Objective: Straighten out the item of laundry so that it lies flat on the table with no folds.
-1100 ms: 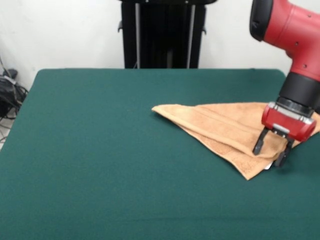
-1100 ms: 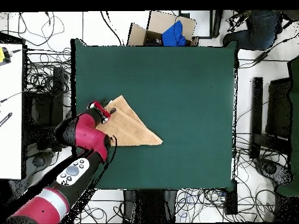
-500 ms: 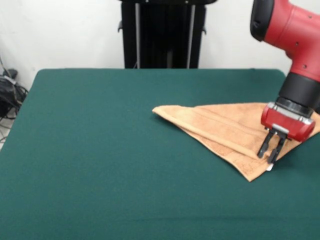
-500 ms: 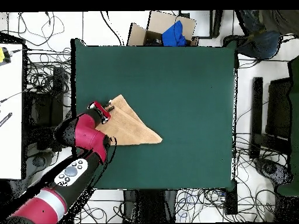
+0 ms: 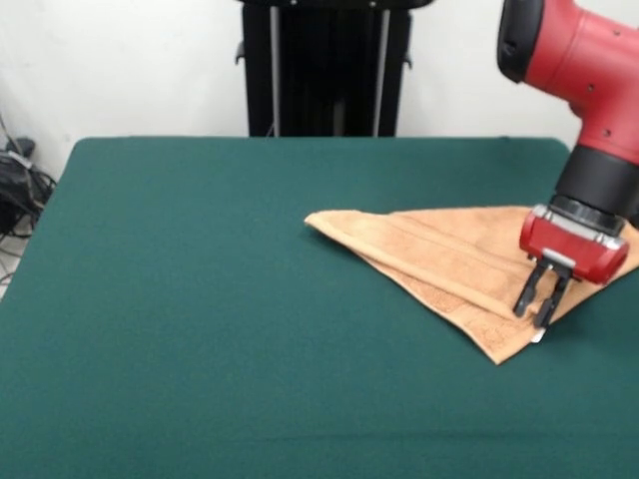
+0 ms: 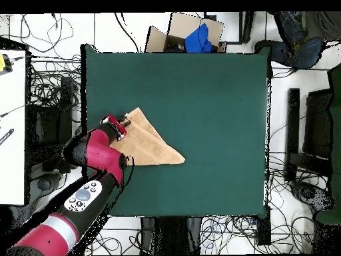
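While folded on table point(image 5: 200, 299) | towel point(image 5: 439, 264) edge pinched | jaws closed on it

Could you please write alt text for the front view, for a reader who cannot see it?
A red gripper, jaws shut, pinches the edge of a folded peach towel lying as a triangle at the right of a dark green table.
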`<state>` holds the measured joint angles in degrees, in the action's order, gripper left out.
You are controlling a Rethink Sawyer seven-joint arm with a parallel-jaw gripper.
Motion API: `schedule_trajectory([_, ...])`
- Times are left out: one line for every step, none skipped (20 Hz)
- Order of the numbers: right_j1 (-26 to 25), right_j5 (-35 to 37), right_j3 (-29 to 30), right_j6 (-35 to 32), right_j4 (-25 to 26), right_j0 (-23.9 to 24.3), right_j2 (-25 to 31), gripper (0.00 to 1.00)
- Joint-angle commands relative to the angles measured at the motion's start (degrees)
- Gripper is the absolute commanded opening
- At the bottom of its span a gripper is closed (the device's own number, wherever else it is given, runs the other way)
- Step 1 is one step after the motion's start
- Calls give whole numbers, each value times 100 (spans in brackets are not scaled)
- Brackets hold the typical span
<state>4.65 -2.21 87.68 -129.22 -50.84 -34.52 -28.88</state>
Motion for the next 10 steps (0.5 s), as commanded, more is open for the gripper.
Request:
schedule_trajectory([264,-190,361,-1022,431,464,1202,0])
schedule_trajectory([304,-218,400,-1022,487,498,1244,0])
schedule_trajectory([351,-263,442,-1020,576,563,1313,0])
schedule_trajectory([399,-308,484,-1018,665,628,1382,0])
schedule_trajectory([525,-354,598,-1016,800,717,1462,0])
schedule_trajectory([567,-369,636,-1029,865,752,1494,0])
schedule_trajectory([624,-388,695,-1043,945,788,1534,0])
schedule_trajectory([681,-406,753,-1057,1025,823,1574,0])
schedule_trajectory([746,-440,830,-1078,1120,858,1628,0])
schedule_trajectory([777,-454,863,-1091,1180,882,1652,0])
